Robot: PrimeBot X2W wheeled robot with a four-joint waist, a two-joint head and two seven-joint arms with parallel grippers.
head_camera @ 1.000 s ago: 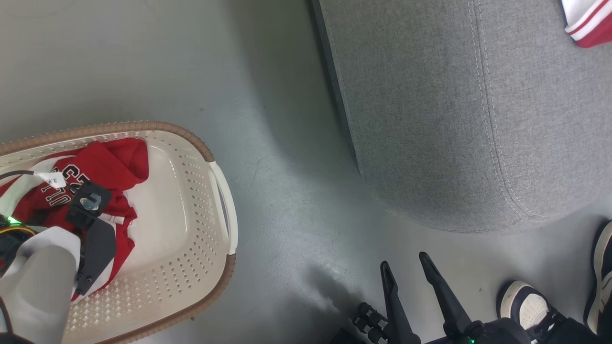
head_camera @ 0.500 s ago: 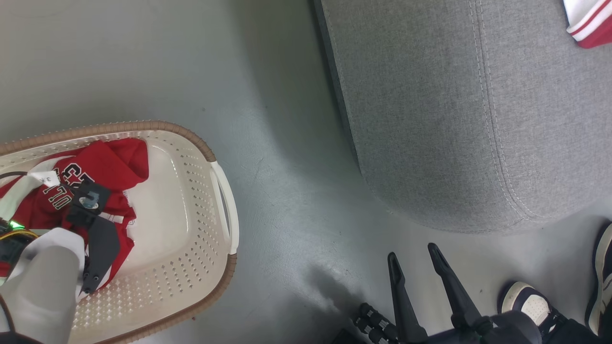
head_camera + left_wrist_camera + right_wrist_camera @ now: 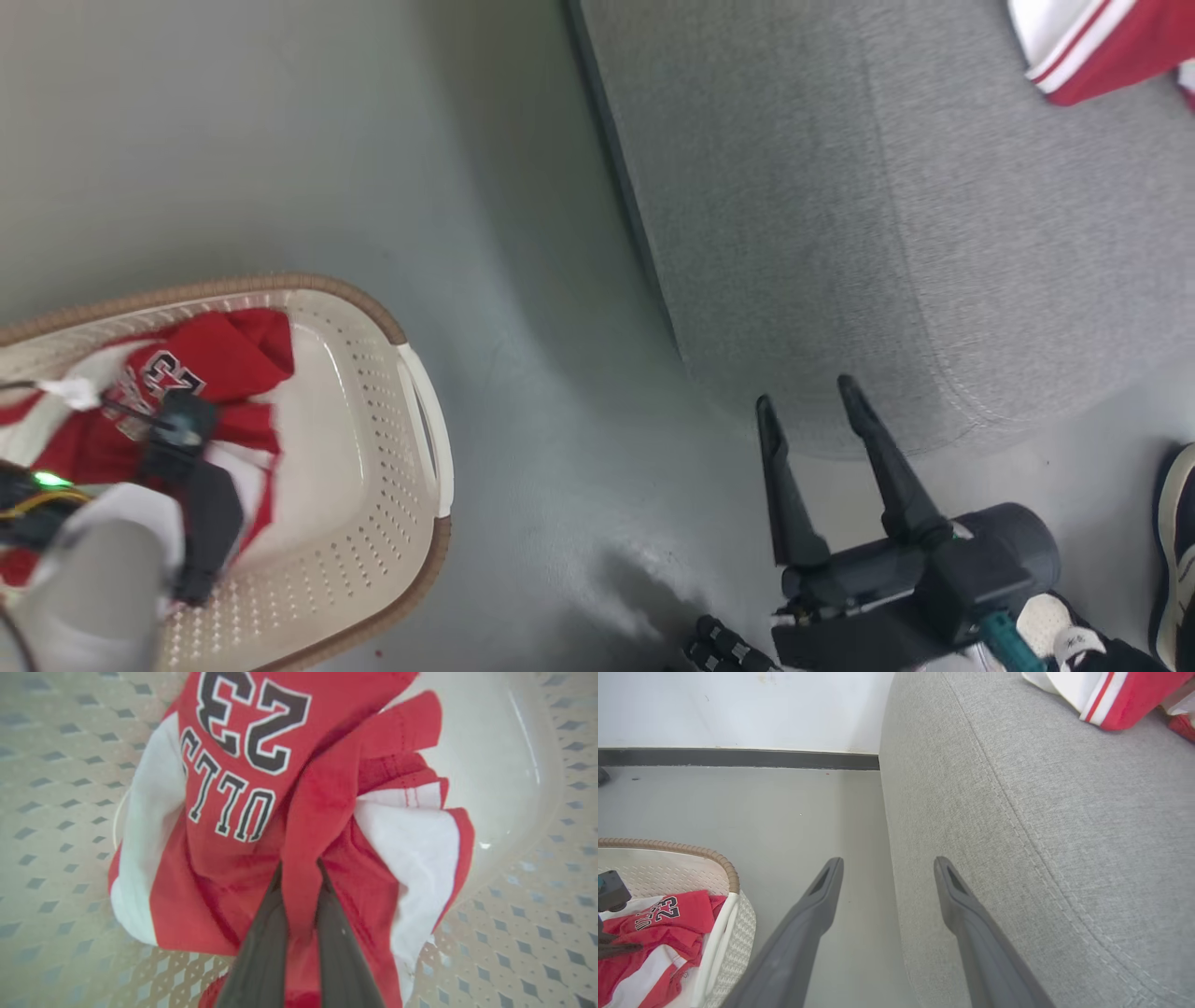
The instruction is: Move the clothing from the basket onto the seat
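In your head view, the jersey (image 3: 224,355) is lying in the basket (image 3: 425,411), left of the sofa cushion (image 3: 840,233). Along your left wrist, the left gripper (image 3: 299,870) is pinching a red fold of that jersey. Along your right wrist, the right gripper (image 3: 887,863) is hanging spread wide beside the sofa cushion, where another garment (image 3: 1120,695) is lying.

Bare floor (image 3: 523,280) separates basket (image 3: 375,392) from seat (image 3: 840,233).

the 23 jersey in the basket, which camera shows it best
Left wrist view: the jersey is close up, its 23 and lettering readable, a fold pinched by the left gripper. The head view shows it small, blurred and partly behind the left arm. The right wrist view shows it small at lower left, inside the basket.
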